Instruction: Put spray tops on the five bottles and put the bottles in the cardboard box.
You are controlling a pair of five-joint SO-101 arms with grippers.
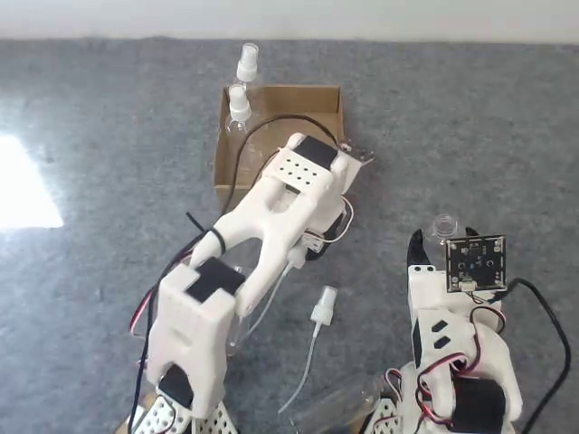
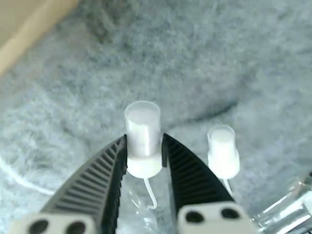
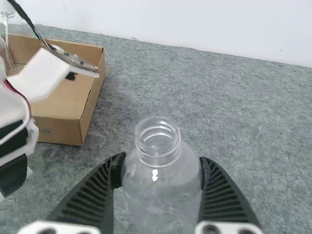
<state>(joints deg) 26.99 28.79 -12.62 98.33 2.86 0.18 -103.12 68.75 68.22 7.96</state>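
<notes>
My left gripper (image 2: 143, 139) is shut on a white spray top (image 2: 142, 122) with a thin tube, held low over the carpet in front of the cardboard box (image 1: 280, 89). The left arm (image 1: 271, 217) covers part of that spray top in the high view. My right gripper (image 3: 161, 163) is shut on an open clear bottle (image 3: 157, 141) with no top, standing at the right (image 1: 443, 224). A loose spray top (image 1: 323, 306) with its thin tube lies between the arms, beside the left gripper. Two capped bottles (image 1: 239, 101) stand at the box's far left corner.
An uncapped clear bottle (image 1: 339, 405) lies on its side at the near edge between the arm bases, also at the corner of the left wrist view (image 2: 285, 214). Grey carpet (image 1: 470, 127) covers the table. The box (image 3: 63, 107) lies left of the right gripper.
</notes>
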